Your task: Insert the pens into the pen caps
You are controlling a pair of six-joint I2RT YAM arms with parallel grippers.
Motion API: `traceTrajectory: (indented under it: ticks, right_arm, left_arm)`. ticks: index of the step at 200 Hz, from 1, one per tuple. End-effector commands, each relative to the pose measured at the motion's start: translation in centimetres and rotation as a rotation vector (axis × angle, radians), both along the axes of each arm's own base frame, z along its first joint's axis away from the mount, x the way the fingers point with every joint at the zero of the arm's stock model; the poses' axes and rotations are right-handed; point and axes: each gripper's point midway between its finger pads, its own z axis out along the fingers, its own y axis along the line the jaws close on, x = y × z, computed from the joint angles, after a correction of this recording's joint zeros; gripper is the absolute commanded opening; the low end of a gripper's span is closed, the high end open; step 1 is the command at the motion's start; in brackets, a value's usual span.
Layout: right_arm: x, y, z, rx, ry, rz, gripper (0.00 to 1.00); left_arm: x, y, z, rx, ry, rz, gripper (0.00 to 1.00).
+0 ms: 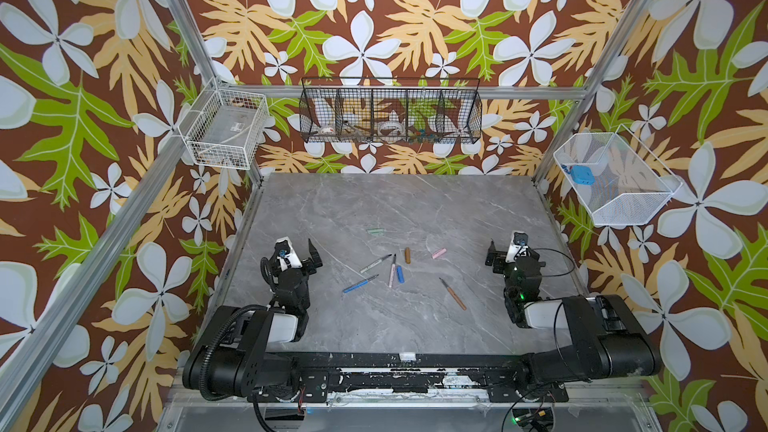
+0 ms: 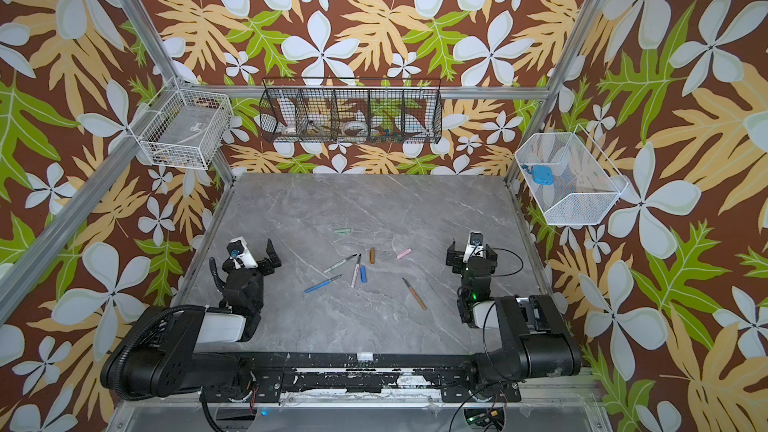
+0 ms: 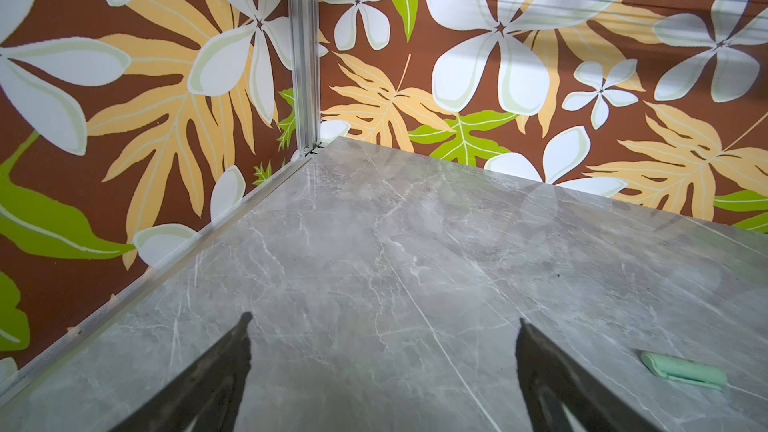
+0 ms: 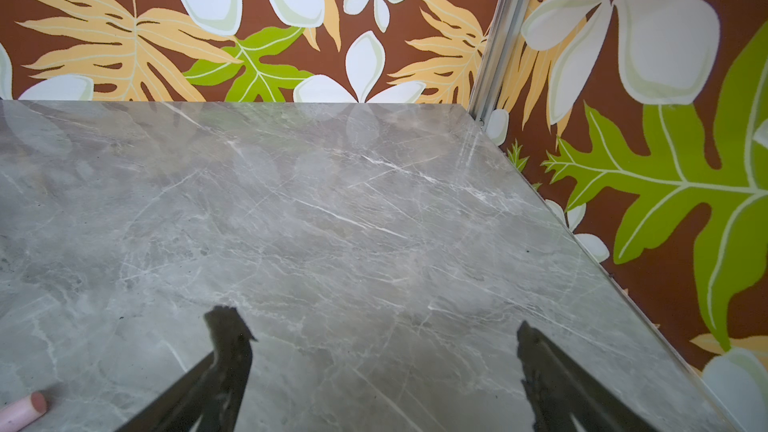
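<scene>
Left fingers (image 3: 224,367) spread, right fingers (image 4: 228,351) spread, pens (image 1: 392,275) well inside table (image 1: 457,201) edges

My worktop (image 1: 415,201) is grey marble with pale veins. Brown wallpaper (image 1: 374,14) of white flowers and green and tan leaves surrounds me, framed by aluminium posts (image 1: 183,14). On it hang a black wire basket (image 1: 457,118), a white wire basket (image 1: 220,155) and a white mesh basket (image 1: 623,209).

A lab robot cell: aluminium frame posts (image 1: 193,35) hold flower-print wall panels (image 1: 374,14) around a grey marble-look tabletop (image 1: 415,209); wire baskets (image 1: 390,78) hang upper middle, black arms (image 1: 249,351) sit along the lower edge.
</scene>
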Motion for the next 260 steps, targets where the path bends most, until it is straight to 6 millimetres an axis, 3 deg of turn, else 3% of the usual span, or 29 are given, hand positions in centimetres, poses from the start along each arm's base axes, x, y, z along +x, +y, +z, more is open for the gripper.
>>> traceTrajectory:
  ticks: [1, 166, 202, 216, 235, 260]
  right_arm:
    - [0.2, -0.2, 0.7, -0.006, -0.025, -0.009, 1.00]
    - [0.2, -0.2, 0.7, -0.006, -0.024, -0.009, 0.99]
    - [0.1, -0.2, 0.7, -0.007, -0.026, -0.011, 0.97]
    - [0.5, -0.1, 1.6, -0.020, -0.043, -0.014, 0.93]
    - [2.1, 0.8, 3.1, -0.041, 0.075, 0.006, 0.88]
    - [3.9, 3.0, 6.0, 0.021, 0.143, 0.104, 0.85]
  left_arm:
    - [0.1, 0.2, 1.0, 0.000, -0.041, 0.011, 1.00]
    - [0.2, 0.1, 1.0, 0.000, -0.037, 0.004, 1.00]
    - [0.5, -0.1, 1.9, 0.004, -0.026, -0.002, 1.00]
    - [0.5, 0.1, 2.6, 0.002, -0.023, 0.008, 1.00]
    - [0.8, -0.2, 3.6, 0.008, -0.015, -0.006, 1.00]
    - [1.8, -2.6, 5.9, -0.035, 0.031, -0.087, 1.00]
